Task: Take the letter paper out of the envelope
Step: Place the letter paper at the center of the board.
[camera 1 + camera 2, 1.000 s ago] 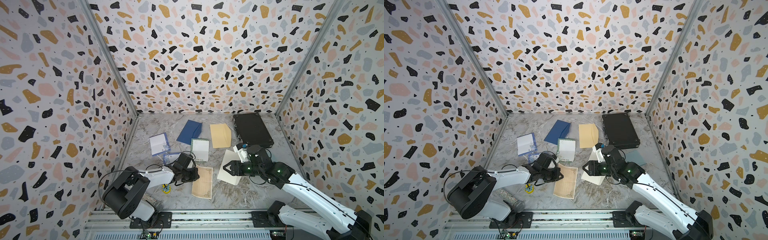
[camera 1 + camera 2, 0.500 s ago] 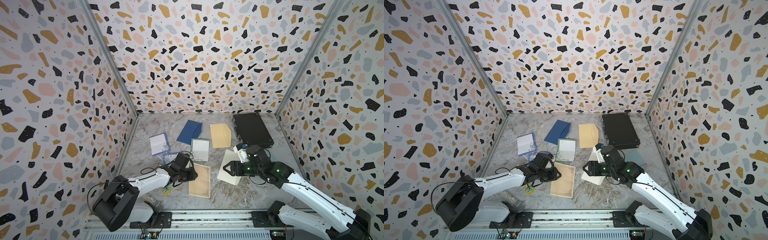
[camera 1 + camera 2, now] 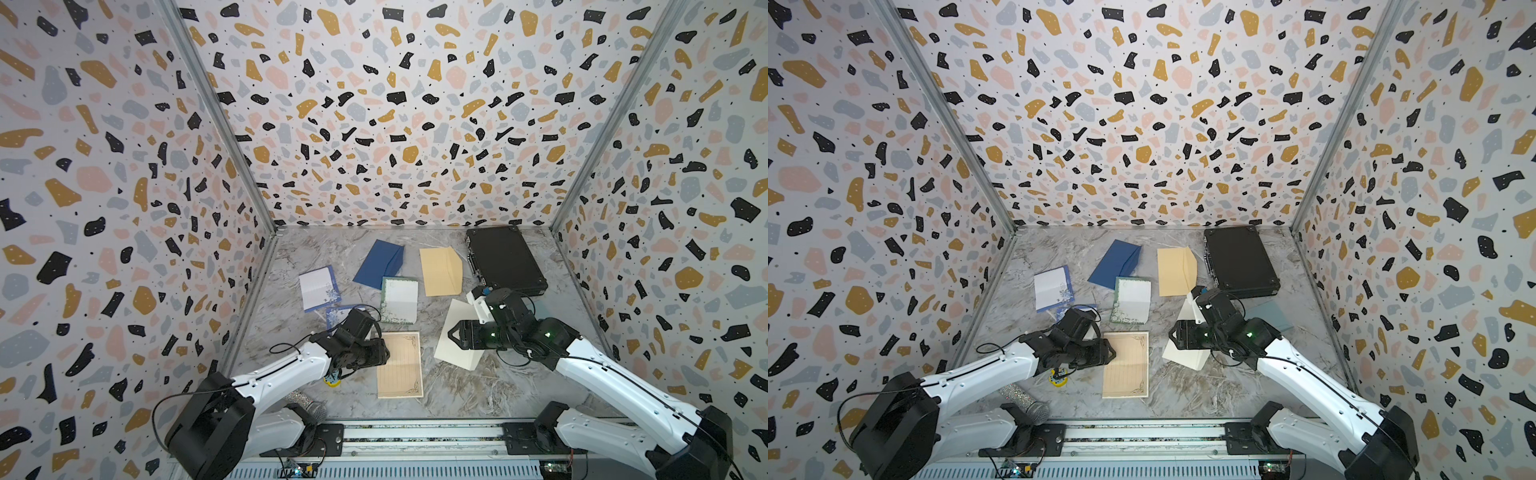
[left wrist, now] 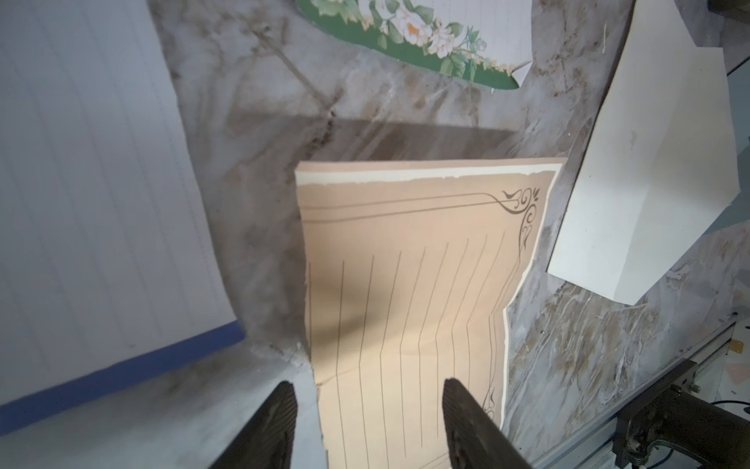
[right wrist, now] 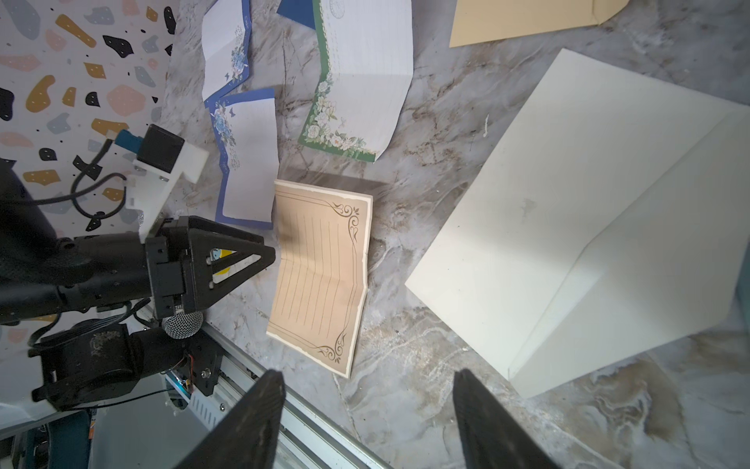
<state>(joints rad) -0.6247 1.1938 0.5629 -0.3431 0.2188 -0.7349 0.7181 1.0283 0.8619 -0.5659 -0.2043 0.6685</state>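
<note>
In both top views the right arm covers part of the cream envelope [image 3: 453, 357], the left arm hides most of a blue-bordered sheet [image 3: 334, 316], and a small yellow thing [image 3: 332, 380] under that arm is too small to name. The left hand [image 3: 385, 354] is spread, its fingers [image 4: 276, 422] either side of the left edge of the tan lined letter paper [image 4: 406, 284]. The paper lies creased on the counter [image 3: 457, 399], out of the envelope and just beside it; whether a fingertip touches the paper cannot be told. The right hand [image 5: 365, 418] is spread too, holding nothing, over the counter beside the envelope.
</note>
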